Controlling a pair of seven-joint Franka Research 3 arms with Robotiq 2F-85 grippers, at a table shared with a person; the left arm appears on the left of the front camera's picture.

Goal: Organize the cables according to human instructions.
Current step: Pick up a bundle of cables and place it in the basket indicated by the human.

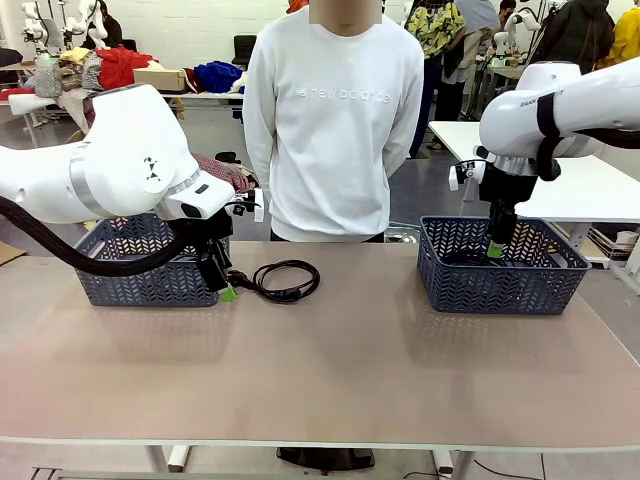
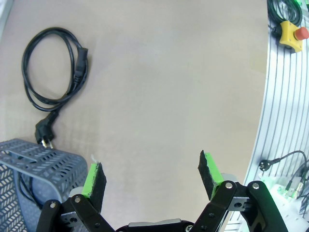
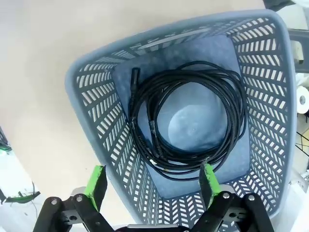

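A: What lay behind the tan table (image 1: pixel 330 380)?

B: A grey floor (image 1: pixel 410 180), a white back wall (image 1: pixel 190 30), and a white table (image 1: pixel 600 185) at right.

A: And farther left?

B: A table bearing piled clothes (image 1: pixel 120 65) and a cardboard box (image 1: pixel 160 77).

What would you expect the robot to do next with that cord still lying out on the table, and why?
Probably the left gripper should shift sideways over the loose cable and lower onto it. Its jaws stand open and empty just beside the left basket, while that cable lies coiled on the table. The right gripper, also open, hangs over the right basket, where another cable already lies.
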